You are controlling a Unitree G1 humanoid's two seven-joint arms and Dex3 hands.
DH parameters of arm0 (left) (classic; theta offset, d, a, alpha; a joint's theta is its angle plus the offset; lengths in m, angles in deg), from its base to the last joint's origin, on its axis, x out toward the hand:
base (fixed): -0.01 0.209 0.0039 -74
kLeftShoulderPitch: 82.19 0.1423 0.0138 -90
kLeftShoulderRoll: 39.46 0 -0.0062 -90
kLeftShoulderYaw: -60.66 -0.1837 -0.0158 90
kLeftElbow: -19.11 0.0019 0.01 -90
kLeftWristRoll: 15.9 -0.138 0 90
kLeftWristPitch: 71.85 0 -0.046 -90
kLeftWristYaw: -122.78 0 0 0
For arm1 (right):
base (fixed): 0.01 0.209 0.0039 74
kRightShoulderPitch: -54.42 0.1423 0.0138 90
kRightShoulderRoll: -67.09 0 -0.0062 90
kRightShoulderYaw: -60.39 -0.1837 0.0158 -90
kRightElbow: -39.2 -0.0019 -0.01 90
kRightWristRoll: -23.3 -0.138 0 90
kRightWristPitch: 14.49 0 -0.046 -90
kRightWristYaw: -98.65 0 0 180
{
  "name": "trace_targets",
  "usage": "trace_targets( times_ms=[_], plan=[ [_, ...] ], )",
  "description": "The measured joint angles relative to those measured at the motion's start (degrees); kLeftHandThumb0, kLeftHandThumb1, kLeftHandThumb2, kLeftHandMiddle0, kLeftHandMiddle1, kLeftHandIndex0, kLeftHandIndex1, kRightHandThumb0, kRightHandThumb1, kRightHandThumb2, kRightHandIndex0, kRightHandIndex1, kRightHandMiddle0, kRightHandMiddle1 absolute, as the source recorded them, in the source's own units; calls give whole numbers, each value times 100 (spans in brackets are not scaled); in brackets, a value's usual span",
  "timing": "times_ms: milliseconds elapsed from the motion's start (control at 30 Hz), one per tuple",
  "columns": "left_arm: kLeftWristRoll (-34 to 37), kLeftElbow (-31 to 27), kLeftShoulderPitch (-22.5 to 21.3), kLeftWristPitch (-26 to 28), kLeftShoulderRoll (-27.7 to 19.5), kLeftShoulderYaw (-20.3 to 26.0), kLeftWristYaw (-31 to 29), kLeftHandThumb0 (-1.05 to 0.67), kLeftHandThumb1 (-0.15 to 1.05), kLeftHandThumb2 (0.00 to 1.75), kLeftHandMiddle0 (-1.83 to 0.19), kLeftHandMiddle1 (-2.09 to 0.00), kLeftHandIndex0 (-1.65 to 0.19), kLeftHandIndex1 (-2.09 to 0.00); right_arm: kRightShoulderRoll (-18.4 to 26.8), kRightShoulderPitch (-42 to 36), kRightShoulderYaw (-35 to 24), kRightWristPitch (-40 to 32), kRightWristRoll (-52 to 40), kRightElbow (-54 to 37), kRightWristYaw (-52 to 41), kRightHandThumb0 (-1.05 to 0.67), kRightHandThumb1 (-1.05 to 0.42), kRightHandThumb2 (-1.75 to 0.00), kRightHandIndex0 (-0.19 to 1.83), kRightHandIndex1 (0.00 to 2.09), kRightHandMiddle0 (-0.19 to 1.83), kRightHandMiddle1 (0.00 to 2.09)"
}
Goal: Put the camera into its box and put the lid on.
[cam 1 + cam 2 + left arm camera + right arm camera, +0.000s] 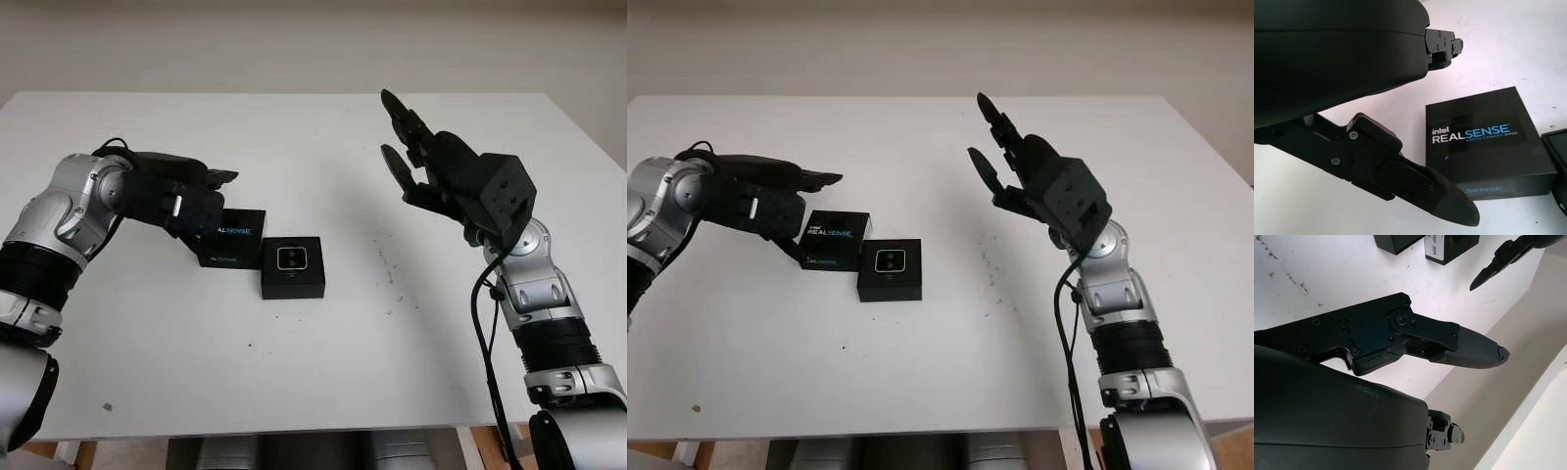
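lying flat, lid [835, 233] points perhaps toward box [890, 270].

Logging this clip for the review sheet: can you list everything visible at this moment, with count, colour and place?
lid: one, black with blue and white RealSense lettering, on the table just by the left hand, touching the box's corner.
box: one, black, open, on the table right of the lid, near the middle.
camera: one, silver-faced, seated in the box.
table: one, white, with dark specks right of the box.
wall: pale, behind the table's far edge.
left hand: one, black, open, over the table's left part beside the lid, holding nothing.
right hand: one, black, open, raised above the table's right part, away from the box.
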Motion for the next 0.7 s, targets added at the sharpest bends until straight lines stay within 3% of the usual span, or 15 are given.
trace_targets(
  times_ms=[400, 700],
  plan=[
    [147, 185, 41, -594, 42, -41, 325, -77, 85, 5, 6, -6, 11, -6, -15, -54, -4, -45, -6, -23, 103, -74, -105, -69, -9, 6, -8, 6],
    [-144, 261, 202, -1250, -47, -230, 726, -72, 84, 5, 5, -6, 10, -6, -15, -79, -5, -39, 2, -51, 109, -72, -105, -70, -9, 6, -8, 5]
  ],
)
